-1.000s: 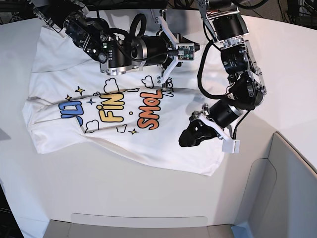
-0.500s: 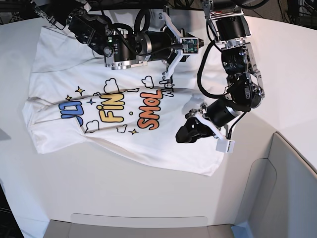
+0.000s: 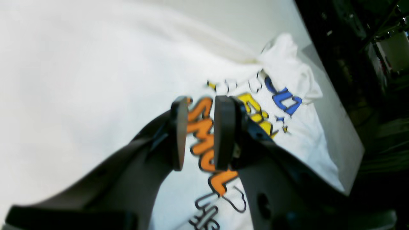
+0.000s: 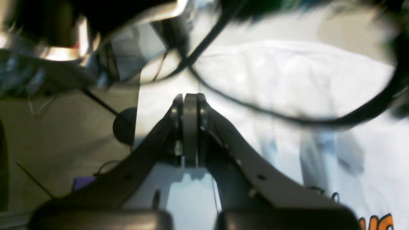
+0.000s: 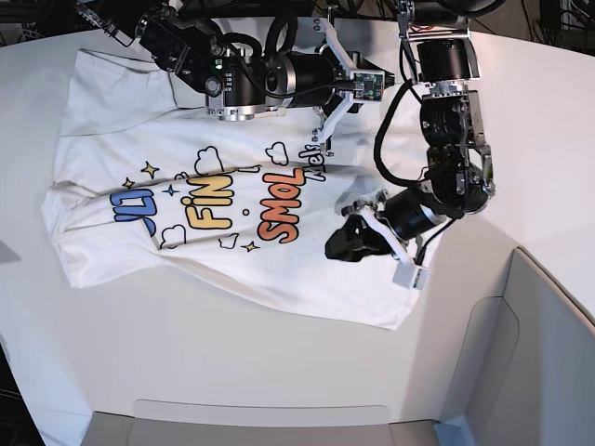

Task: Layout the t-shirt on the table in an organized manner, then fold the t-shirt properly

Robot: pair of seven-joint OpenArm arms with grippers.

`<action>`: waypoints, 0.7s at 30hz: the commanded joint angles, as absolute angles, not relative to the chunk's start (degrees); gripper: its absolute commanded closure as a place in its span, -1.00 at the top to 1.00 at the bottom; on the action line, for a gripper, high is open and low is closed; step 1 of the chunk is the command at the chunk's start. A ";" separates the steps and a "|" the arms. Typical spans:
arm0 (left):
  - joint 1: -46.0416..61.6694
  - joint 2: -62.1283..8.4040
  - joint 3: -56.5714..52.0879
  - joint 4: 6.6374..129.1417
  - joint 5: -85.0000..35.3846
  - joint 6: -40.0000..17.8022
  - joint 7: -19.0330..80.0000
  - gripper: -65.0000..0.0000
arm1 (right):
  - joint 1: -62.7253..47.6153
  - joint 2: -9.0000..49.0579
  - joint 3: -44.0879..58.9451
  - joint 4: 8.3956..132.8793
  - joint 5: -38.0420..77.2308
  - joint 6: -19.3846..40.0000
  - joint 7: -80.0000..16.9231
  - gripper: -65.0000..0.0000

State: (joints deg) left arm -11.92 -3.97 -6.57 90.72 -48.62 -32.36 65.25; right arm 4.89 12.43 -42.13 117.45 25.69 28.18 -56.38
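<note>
Still at the layout step, the shirt (image 5: 232, 200) lies print-up but rumpled on the bench (image 5: 232, 362), left pincer (image 3: 198, 132) slightly parted and empty above it, right pincer (image 4: 190, 127) closed on nothing; next likely needs pinching an edge.

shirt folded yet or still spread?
Spread, print up. The white printed cloth t-shirt lies open on the smooth white table, full lettering showing, but rumpled: one sleeve is bunched and no fold is made.

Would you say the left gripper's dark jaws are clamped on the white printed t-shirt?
No, the left gripper has parted, empty jaws above the t-shirt.
</note>
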 commanded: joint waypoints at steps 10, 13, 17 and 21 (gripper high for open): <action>-8.66 -6.02 -12.26 100.70 -49.71 -32.84 63.87 -0.51 | 2.24 12.09 -35.65 118.29 22.90 28.00 -55.08 -1.00; -6.73 -8.13 -17.01 103.60 -49.71 -32.84 63.78 -0.51 | 0.84 12.09 -29.67 118.37 22.90 28.00 -55.08 -1.00; -3.56 -10.59 -23.60 106.59 -52.44 -33.63 64.84 -0.51 | -0.31 12.44 -21.67 118.37 22.99 27.91 -55.08 -1.00; -0.92 -12.70 -30.20 106.15 -62.81 -40.00 70.90 -0.51 | -1.89 12.53 -10.42 118.37 22.99 27.91 -55.08 -1.00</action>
